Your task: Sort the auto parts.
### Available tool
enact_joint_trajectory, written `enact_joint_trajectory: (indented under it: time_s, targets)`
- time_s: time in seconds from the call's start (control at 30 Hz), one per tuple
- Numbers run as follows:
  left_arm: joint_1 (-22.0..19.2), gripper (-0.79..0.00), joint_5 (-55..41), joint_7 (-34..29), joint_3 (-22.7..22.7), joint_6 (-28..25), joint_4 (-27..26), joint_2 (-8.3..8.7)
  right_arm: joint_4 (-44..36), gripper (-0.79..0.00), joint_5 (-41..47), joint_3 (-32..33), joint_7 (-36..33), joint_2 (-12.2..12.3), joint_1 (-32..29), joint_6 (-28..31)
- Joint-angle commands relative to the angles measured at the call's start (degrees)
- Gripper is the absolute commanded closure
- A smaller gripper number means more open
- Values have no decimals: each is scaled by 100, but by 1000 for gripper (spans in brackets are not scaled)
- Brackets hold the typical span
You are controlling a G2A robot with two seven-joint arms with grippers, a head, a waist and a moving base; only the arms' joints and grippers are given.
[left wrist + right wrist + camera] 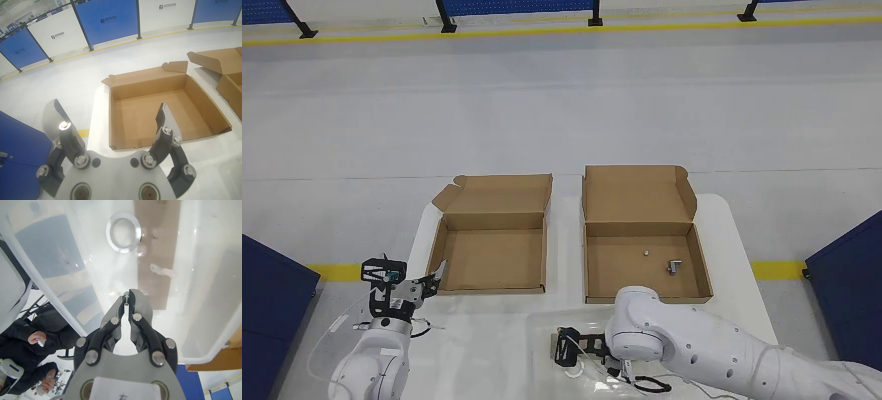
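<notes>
My right gripper is shut on a small metal bolt inside a clear plastic bin, held at the fingertips. A metal ring lies on the bin's floor beyond the fingers. In the top view this gripper sits at the table's near edge, in front of the right cardboard box, which holds two small metal parts. My left gripper hangs open with nothing in it, just short of the empty left cardboard box; from above it is at the table's left corner.
Both boxes stand side by side with lids folded back. A blue panel stands left of the table and another to its right. A small clear scrap lies on the bin floor.
</notes>
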State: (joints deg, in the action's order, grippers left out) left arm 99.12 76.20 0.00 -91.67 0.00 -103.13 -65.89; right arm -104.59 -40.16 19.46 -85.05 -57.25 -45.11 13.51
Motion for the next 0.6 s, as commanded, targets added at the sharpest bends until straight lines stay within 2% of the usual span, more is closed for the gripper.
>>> enact_joint_trajectory:
  time_s: [0.0,0.3,0.37,0.57]
  targets:
    - [0,-785,0,0,0,0,0,0,11,0,-3,-19,-1,-6,3,4]
    - [0,-785,0,0,0,0,0,0,11,0,-3,-19,-1,-6,3,4]
    - [0,-785,0,0,0,0,0,0,23,0,26,57,188,10,-27,45]
    - [0,-785,0,0,0,0,0,0,-55,0,1019,828,387,299,-124,683]
